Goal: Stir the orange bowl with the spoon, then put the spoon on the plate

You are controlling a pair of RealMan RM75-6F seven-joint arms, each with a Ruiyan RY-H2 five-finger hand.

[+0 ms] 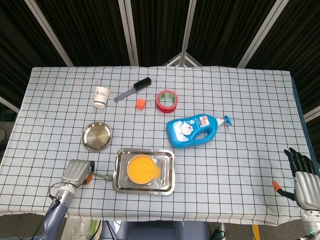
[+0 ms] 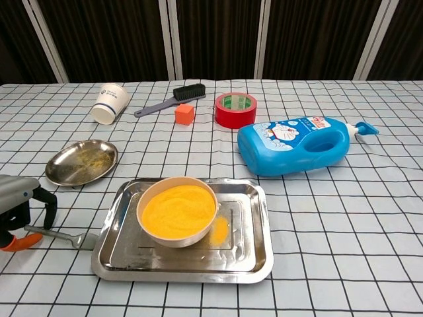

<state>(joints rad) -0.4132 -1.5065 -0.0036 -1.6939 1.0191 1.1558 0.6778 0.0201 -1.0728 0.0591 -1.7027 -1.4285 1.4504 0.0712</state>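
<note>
The orange bowl [image 1: 141, 168] [image 2: 178, 210], full of orange stuff, stands in a steel tray [image 1: 168, 174] [image 2: 254, 228] near the table's front. Left of the tray lies the metal spoon [image 1: 103, 176] [image 2: 64, 236], its bowl end almost touching the tray's rim. My left hand [image 1: 75, 172] [image 2: 18, 206] has its fingers curled over the handle end and pinches it, so the handle sits slightly tilted. Behind the hand is the round steel plate [image 1: 97, 135] [image 2: 80, 162]. My right hand [image 1: 301, 176] hovers over the table's front right corner, fingers apart, holding nothing; the chest view does not show it.
A blue detergent bottle [image 1: 196, 130] [image 2: 297, 144] lies right of the tray. Further back are red tape [image 1: 166, 100] [image 2: 236, 109], an orange cube [image 1: 140, 103] [image 2: 184, 113], a brush [image 1: 133, 89] [image 2: 168, 98] and a paper cup [image 1: 101, 96] [image 2: 110, 103].
</note>
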